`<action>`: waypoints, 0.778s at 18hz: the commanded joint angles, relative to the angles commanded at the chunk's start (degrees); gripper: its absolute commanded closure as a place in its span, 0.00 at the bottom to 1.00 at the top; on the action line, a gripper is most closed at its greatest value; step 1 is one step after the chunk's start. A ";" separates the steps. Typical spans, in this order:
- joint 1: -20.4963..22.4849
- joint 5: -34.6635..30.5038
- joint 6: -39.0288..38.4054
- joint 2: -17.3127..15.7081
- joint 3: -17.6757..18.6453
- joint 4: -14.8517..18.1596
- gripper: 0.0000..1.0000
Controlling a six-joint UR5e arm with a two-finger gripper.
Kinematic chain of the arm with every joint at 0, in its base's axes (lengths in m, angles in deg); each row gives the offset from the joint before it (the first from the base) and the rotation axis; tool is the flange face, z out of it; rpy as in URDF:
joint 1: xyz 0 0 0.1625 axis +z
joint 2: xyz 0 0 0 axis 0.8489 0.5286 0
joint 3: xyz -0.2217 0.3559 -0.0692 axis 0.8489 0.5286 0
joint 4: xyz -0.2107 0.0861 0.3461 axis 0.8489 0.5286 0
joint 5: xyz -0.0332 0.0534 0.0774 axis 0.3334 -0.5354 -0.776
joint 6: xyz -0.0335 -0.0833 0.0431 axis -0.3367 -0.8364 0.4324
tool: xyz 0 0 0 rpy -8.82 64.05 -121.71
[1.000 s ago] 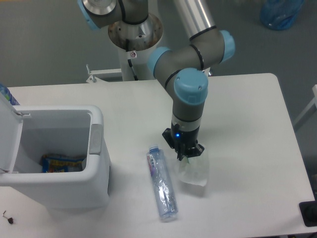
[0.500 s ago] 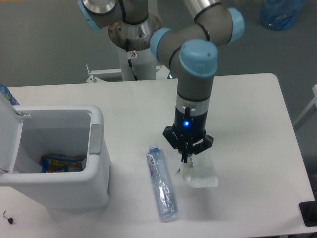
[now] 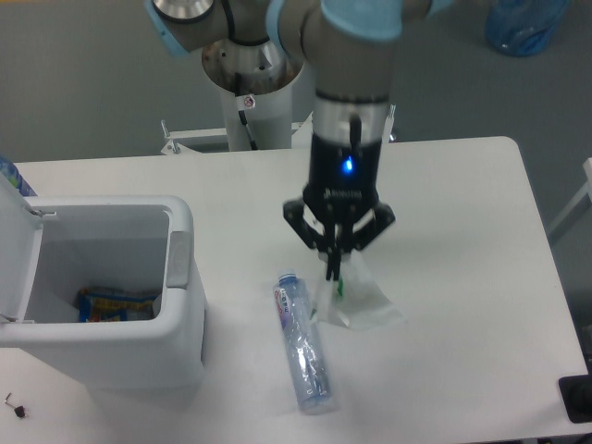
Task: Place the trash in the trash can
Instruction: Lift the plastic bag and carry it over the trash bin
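- This is a robotics lab: a grey-and-blue jointed robot arm (image 3: 347,55) rises from a white pedestal (image 3: 252,83).
- A plain white rectangular table (image 3: 462,203) stands on bare grey floor (image 3: 83,83).
- A white boxy plastic bin (image 3: 111,287) sits on it.

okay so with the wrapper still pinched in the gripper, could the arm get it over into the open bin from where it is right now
Probably yes. The gripper is shut on the wrapper and has it lifted, the bin stands open to its left, and only the bottle lies on the table between. The bottle lies below that path.
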 joint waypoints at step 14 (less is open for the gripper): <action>-17.93 0.62 -8.99 -3.98 -1.32 0.00 1.00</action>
